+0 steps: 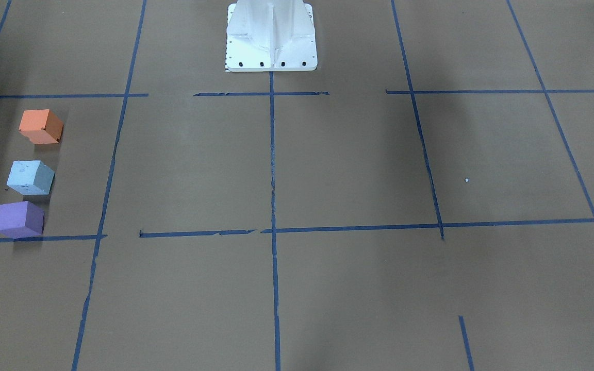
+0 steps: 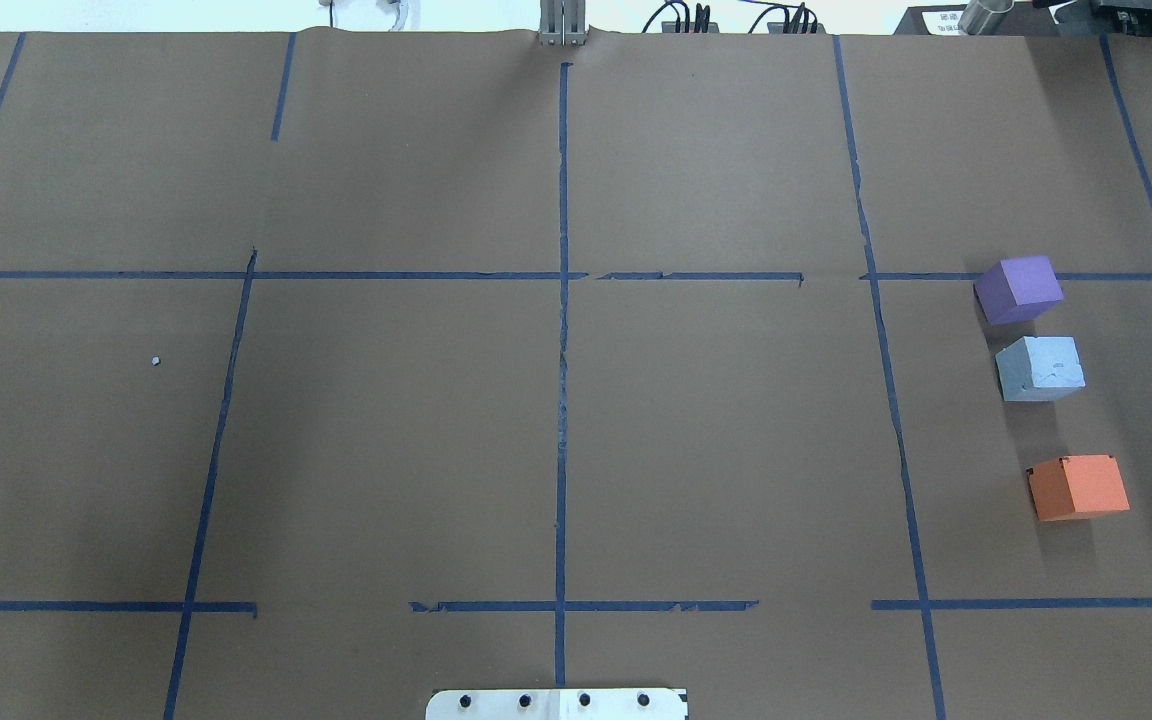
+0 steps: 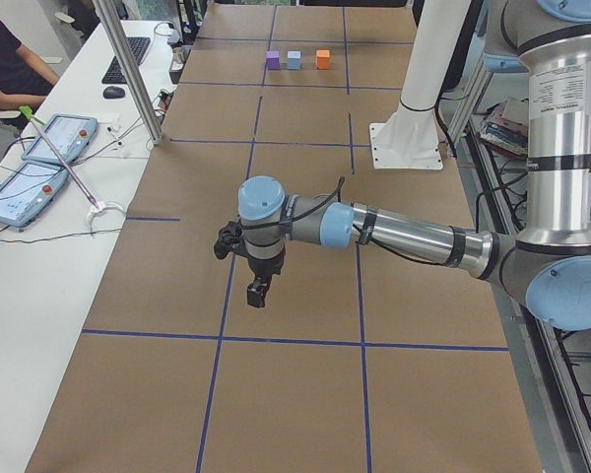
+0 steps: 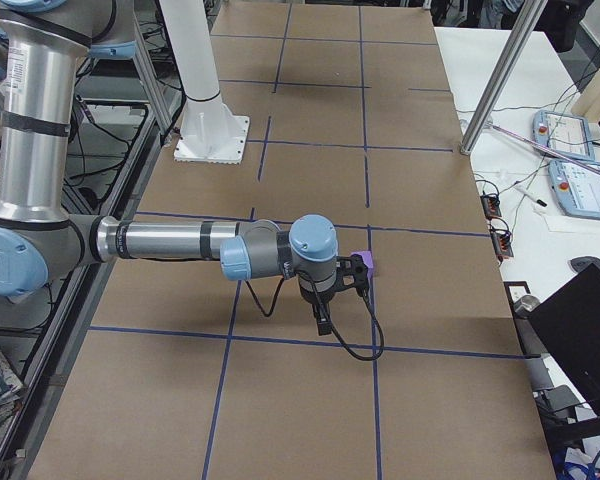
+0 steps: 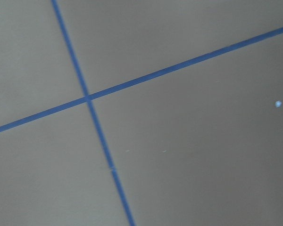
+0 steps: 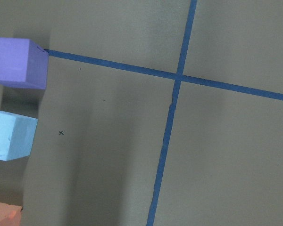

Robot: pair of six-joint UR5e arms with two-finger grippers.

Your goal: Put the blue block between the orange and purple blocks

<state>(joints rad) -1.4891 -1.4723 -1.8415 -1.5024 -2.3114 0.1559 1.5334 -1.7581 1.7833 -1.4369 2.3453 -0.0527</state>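
3 blocks stand in 1 line on the robot's right side of the table (image 2: 716,450), the row running straight away from the base: orange block (image 2: 1078,487) nearest, blue block (image 2: 1039,368) in the middle, purple block (image 2: 1019,289) farthest. The blue block sits between the other 2, closer to purple, so the placement looks done. The right gripper (image 4: 323,322) hangs just beside this row, by far the nearer arm. The left gripper (image 3: 257,293) hovers well apart. Both claws are wide open
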